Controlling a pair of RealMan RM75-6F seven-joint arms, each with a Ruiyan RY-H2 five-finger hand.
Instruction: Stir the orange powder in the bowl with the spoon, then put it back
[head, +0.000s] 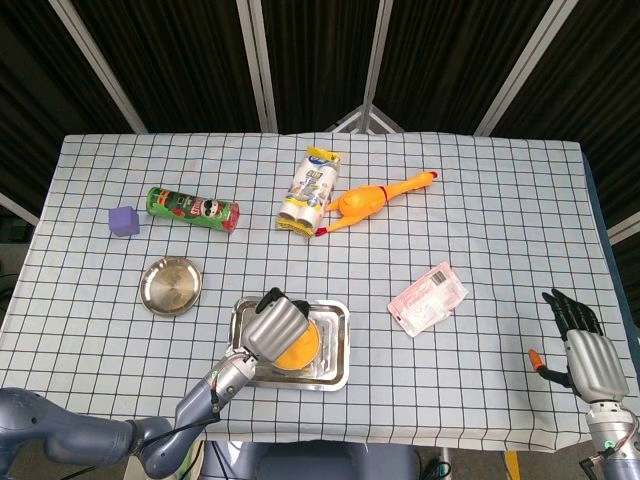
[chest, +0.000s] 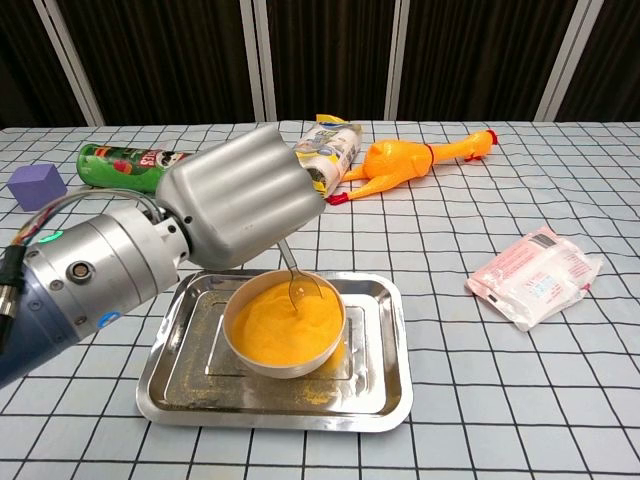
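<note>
A white bowl (chest: 284, 330) full of orange powder (head: 296, 345) stands in a shallow metal tray (chest: 385, 380) near the table's front edge. My left hand (chest: 240, 196) hovers over the bowl's left side and grips a clear plastic spoon (chest: 298, 281), whose bowl end dips into the powder at the back right. In the head view the left hand (head: 274, 324) hides most of the bowl. My right hand (head: 582, 345) hangs far off at the table's right front corner, fingers spread, holding nothing.
A small round metal dish (head: 170, 285) lies left of the tray. Further back are a purple cube (head: 123, 220), a green chip can (head: 193, 208), a yellow-white packet (head: 310, 190) and a rubber chicken (head: 375, 198). A pink pouch (head: 428, 298) lies right of the tray.
</note>
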